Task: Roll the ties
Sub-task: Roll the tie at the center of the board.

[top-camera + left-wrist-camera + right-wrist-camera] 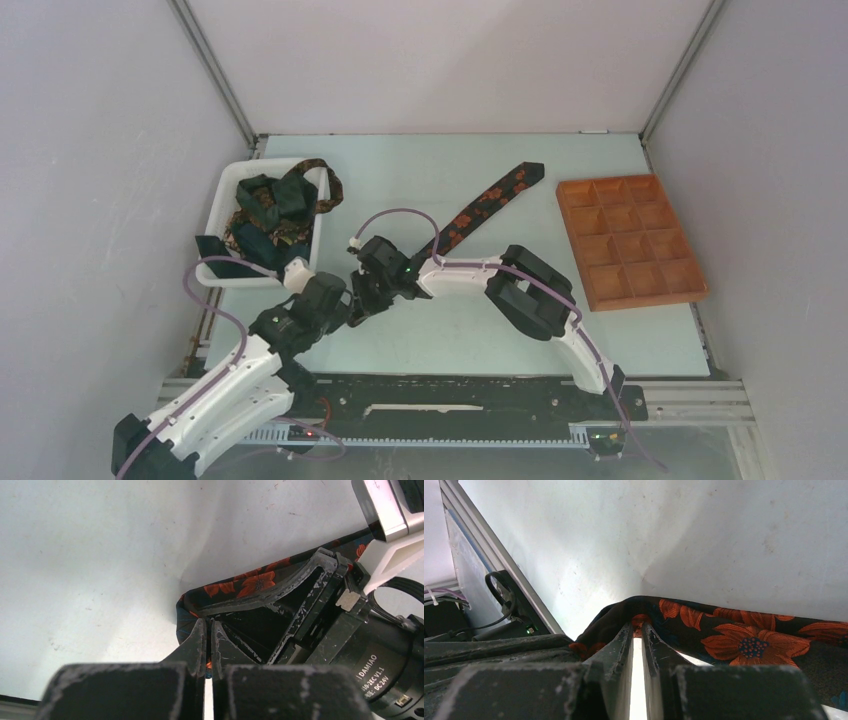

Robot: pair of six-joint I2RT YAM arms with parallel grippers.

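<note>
Smooth floral cloth tie [744,635], matt pale table [450,335], scuffed black plastic left tool [208,625], wooden-looking tray [572,232]

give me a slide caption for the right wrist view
Right hand pinching the folded end of a dark orange-flowered tie on the table

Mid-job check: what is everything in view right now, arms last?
black necktie with orange-red flowers: one, black and orange-red, diagonal across mid-table.
white plastic bin: one, white, table's left side.
dark green and brown-patterned neckties: several, count unclear, piled in that bin.
orange-brown compartment tray: one, orange-brown, table's right side.
table: one, pale, beneath everything.
left hand: one, black, shut on the flowered necktie's near end.
right hand: one, black, shut on that same end.
</note>
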